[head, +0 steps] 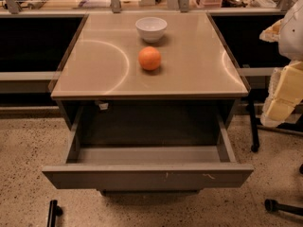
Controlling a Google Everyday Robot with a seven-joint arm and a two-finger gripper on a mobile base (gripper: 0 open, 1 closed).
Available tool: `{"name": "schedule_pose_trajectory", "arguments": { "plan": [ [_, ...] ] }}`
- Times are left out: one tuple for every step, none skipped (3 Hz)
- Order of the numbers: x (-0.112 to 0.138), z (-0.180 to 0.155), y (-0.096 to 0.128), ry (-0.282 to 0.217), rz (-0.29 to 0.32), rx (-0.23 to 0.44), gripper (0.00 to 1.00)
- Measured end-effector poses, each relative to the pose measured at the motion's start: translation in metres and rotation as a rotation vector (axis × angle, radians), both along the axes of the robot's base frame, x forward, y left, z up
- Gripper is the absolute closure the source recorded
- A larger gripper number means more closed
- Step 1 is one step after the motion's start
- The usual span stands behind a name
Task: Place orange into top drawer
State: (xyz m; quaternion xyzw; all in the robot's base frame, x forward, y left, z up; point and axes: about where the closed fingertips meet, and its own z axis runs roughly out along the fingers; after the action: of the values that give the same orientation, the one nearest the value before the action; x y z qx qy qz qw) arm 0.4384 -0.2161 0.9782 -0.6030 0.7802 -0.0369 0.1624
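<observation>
The orange [149,58] sits on the beige cabinet top [199,70], near its middle and just in front of the white bowl. The top drawer [147,175] is pulled wide open below the cabinet top; its grey-brown front panel has small white scratches and its inside looks empty. My gripper [280,98], pale yellow and white, hangs at the right edge of the view, beside the cabinet's right side. It is well to the right of the orange and holds nothing that I can see.
A white bowl [151,28] stands at the back centre of the cabinet top. A glass railing with cluttered desks runs behind. Black chair legs and castors [277,205] stand on the speckled floor at the right, and a black bar [52,213] at the lower left.
</observation>
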Motion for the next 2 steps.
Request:
{"name": "schedule_pose_trajectory", "arguments": {
  "plan": [
    [0.0, 0.0, 0.0, 0.0, 0.0, 0.0, 0.0],
    [0.018, -0.002, 0.002, -0.019, 0.009, 0.032, 0.0]
  ]
}}
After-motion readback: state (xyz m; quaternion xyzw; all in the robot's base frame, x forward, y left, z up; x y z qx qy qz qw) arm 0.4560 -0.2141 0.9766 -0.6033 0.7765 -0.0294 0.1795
